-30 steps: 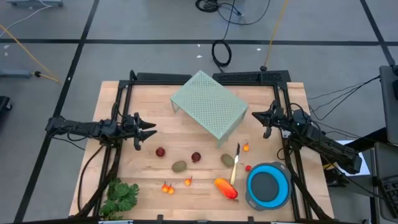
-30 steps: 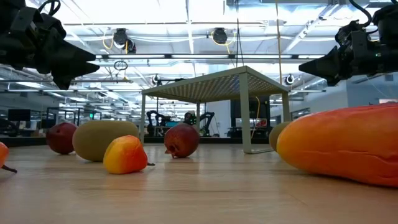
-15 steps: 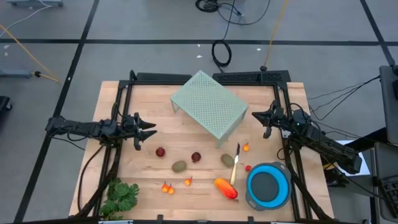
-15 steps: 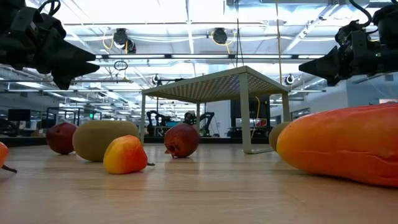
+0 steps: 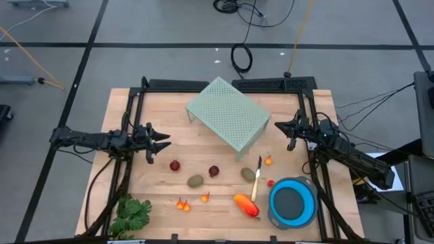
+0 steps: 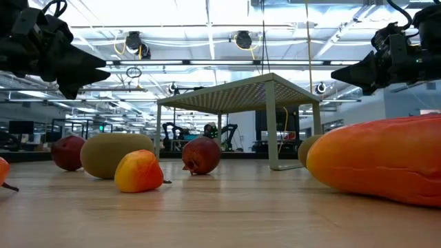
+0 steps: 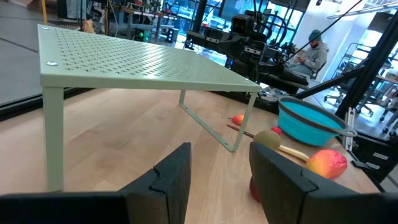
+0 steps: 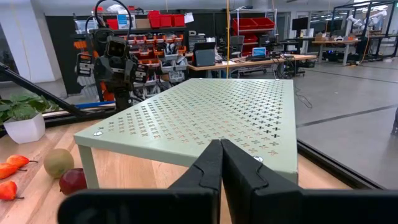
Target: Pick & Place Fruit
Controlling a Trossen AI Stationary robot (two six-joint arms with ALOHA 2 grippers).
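With the fruit [image 5: 213,171] scattered across the lower centre of the tabletop [image 5: 183,139], the left gripper [image 5: 165,142] apart and empty and the right gripper [image 5: 277,125] together, a careless descent risks rolling the round pieces away.

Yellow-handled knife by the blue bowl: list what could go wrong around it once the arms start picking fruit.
1. The yellow-handled knife lies right between the olive-brown oval fruit and the blue round bowl; a reach for that oval could knock the knife.
2. The long orange-red fruit sits at the knife's handle end, so a grasp there may catch the handle too.
3. The small red piece beside the bowl rim is tiny; the shut right gripper may push it away instead of gripping it.
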